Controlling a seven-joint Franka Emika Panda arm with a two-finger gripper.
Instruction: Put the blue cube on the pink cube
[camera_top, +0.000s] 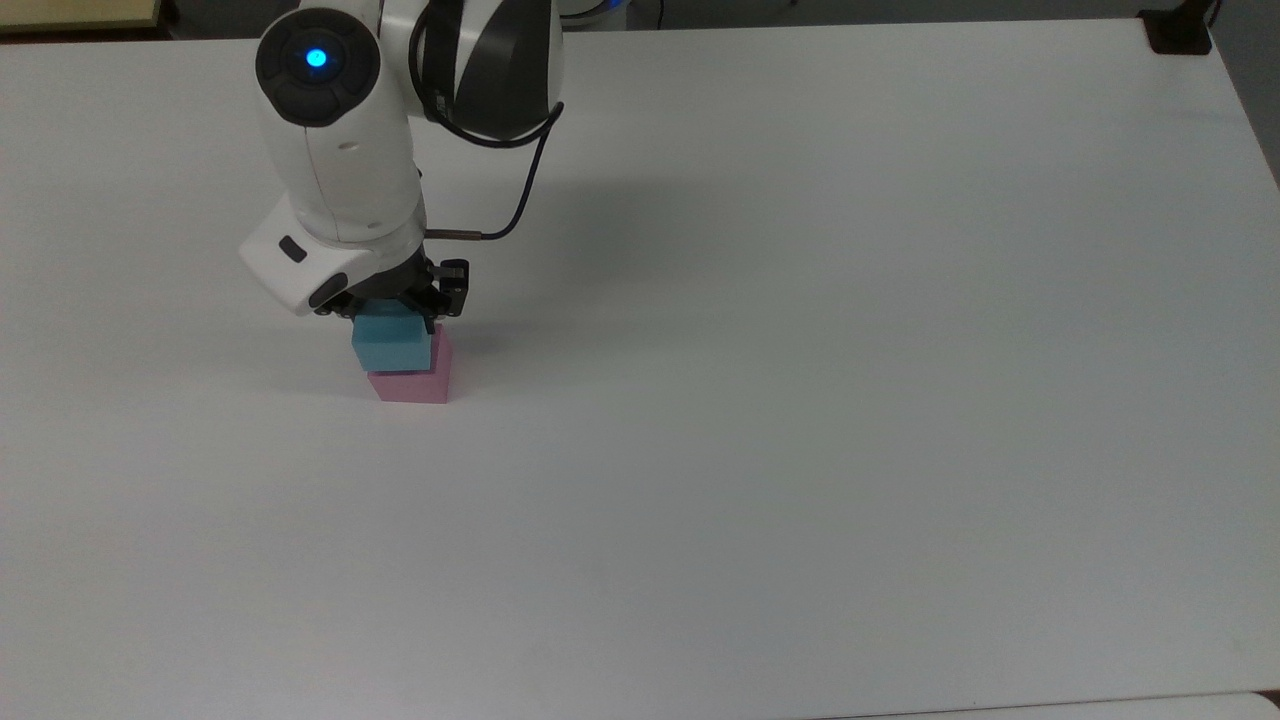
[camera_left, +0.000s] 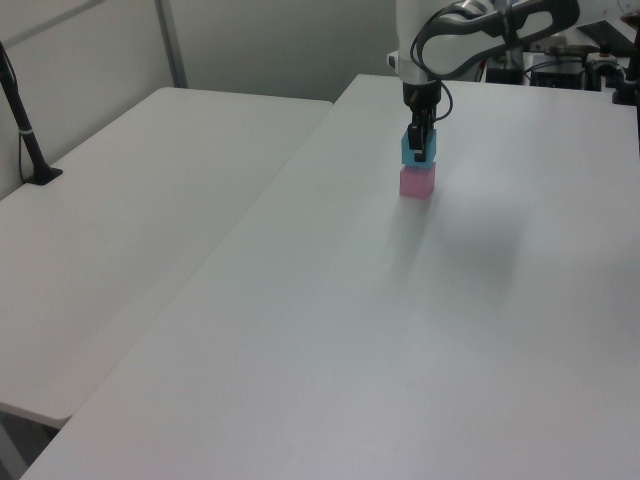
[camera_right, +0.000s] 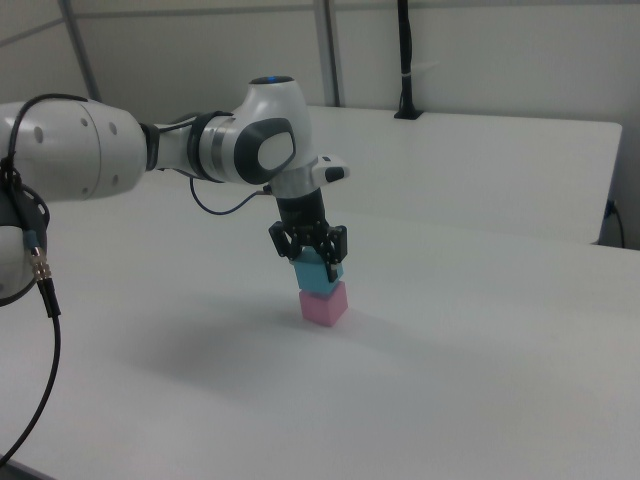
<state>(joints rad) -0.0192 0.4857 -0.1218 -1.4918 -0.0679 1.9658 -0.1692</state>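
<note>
Our hand (camera_right: 311, 257) is opening around the blue cube (camera_top: 391, 345), which sits on or just above the pink cube (camera_top: 417, 381) on the desk (camera_top: 800, 400). It looks about squarely placed; releasing now should leave it stacked.

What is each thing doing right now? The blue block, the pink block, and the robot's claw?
blue cube: between the gripper's fingers, right over the pink cube; whether it already rests on it is hard to tell.
pink cube: sitting flat on the white table, under the blue cube.
gripper: opening around the blue cube, pointing straight down.
</note>
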